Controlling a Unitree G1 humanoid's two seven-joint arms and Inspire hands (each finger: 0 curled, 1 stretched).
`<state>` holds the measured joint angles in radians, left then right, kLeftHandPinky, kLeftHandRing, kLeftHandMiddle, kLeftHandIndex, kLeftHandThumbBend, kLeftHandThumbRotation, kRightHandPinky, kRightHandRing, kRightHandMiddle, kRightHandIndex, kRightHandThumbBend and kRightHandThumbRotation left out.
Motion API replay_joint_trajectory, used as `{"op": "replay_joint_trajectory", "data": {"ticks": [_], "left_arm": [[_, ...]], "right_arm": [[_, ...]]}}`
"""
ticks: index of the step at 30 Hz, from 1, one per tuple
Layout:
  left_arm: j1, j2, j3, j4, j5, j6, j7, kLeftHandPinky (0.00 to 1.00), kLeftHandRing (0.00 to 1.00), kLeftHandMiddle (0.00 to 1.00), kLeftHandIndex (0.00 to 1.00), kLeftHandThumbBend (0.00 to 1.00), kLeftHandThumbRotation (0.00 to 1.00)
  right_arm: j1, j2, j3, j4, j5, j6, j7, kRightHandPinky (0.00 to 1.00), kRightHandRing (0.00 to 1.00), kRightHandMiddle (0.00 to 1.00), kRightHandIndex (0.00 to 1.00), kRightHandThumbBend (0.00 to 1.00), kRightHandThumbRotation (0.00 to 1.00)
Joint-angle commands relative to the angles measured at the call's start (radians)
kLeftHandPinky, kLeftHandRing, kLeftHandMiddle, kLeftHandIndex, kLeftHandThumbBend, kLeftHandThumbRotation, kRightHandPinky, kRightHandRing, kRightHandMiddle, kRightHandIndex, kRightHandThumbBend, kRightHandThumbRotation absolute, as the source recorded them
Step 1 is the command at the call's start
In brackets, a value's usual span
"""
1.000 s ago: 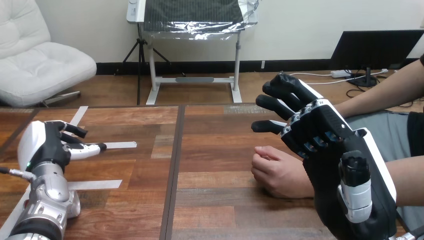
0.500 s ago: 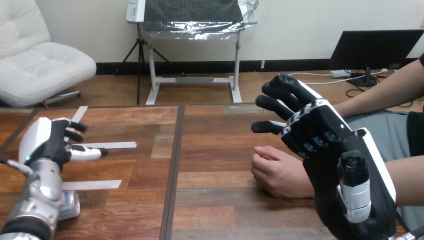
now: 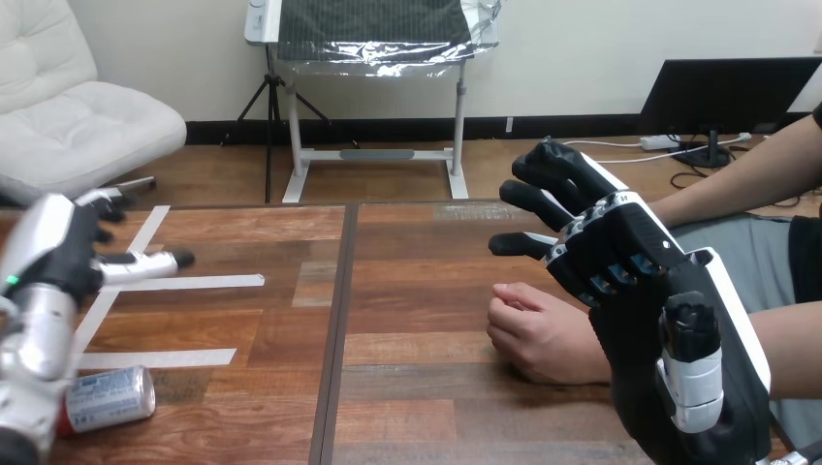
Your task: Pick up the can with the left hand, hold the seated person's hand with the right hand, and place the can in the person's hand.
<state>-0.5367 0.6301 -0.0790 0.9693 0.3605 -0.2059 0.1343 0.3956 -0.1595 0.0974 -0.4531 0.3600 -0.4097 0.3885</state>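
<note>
I am looking down at my left hand (image 3: 53, 254), which is hanging above the far left of the tabletop (image 3: 417, 291), its white back facing me and its silver forearm (image 3: 31, 341) rising from the view's bottom left corner. Its fingers (image 3: 145, 263) are reaching out nearly straight toward the right, released and gripping nothing. The can (image 3: 109, 398) is lying on its side on the tabletop, below and nearer to me than that hand, just under a strip of white tape (image 3: 160, 357). Its left end is hiding behind my forearm, and I cannot tell whether the two are touching.

My right hand (image 3: 645, 266) is standing raised at the view's right, its palm side turned to me and its thumb (image 3: 690, 373) pointing up close to the camera. Its fingers (image 3: 531, 199) are spreading out to the left, loosely bent and closing on nothing. The person's hand (image 3: 543, 334) is resting on the tabletop as a loose fist, just below and to the left of my right hand. My hand is covering the person's wrist in this view, so I cannot tell whether they are touching there; I am seeing no finger wrapped around it.
</note>
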Motion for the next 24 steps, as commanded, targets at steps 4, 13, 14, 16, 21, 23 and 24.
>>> {"op": "replay_joint_trajectory", "data": {"ticks": [4, 13, 14, 16, 21, 23, 24], "left_arm": [[0.070, 0.077, 0.035, -0.200, -0.006, -0.019, -0.033, 0.74, 0.84, 0.85, 0.85, 0.91, 0.60], [0.168, 0.103, 0.087, -0.359, -0.019, -0.001, -0.062, 0.74, 0.84, 0.85, 0.86, 0.89, 0.61], [0.180, 0.106, 0.094, -0.374, -0.020, -0.003, -0.064, 0.74, 0.84, 0.85, 0.86, 0.89, 0.61], [0.195, 0.108, 0.103, -0.394, -0.021, -0.002, -0.069, 0.74, 0.84, 0.85, 0.86, 0.87, 0.60], [0.238, 0.117, 0.130, -0.442, -0.032, -0.018, -0.086, 0.74, 0.84, 0.86, 0.86, 0.85, 0.60], [0.253, 0.121, 0.138, -0.463, -0.037, -0.015, -0.097, 0.75, 0.84, 0.86, 0.85, 0.84, 0.60], [0.259, 0.124, 0.141, -0.473, -0.038, -0.011, -0.104, 0.75, 0.84, 0.86, 0.85, 0.84, 0.59]], "right_arm": [[-0.030, 0.006, -0.013, -0.033, 0.020, -0.013, 0.002, 0.73, 0.88, 0.88, 0.87, 0.85, 0.83], [-0.034, 0.008, -0.012, -0.029, 0.013, -0.013, 0.000, 0.74, 0.88, 0.88, 0.86, 0.86, 0.83], [-0.035, 0.008, -0.012, -0.028, 0.012, -0.014, 0.000, 0.74, 0.88, 0.88, 0.87, 0.86, 0.83], [-0.037, 0.007, -0.013, -0.026, 0.011, -0.016, 0.001, 0.74, 0.88, 0.88, 0.87, 0.86, 0.84], [-0.040, 0.008, -0.012, -0.023, 0.016, -0.016, 0.004, 0.75, 0.88, 0.88, 0.87, 0.86, 0.84], [-0.040, 0.008, -0.013, -0.023, 0.016, -0.016, 0.003, 0.75, 0.88, 0.88, 0.87, 0.86, 0.84], [-0.041, 0.008, -0.013, -0.023, 0.015, -0.017, 0.003, 0.75, 0.88, 0.88, 0.87, 0.86, 0.85]]}}
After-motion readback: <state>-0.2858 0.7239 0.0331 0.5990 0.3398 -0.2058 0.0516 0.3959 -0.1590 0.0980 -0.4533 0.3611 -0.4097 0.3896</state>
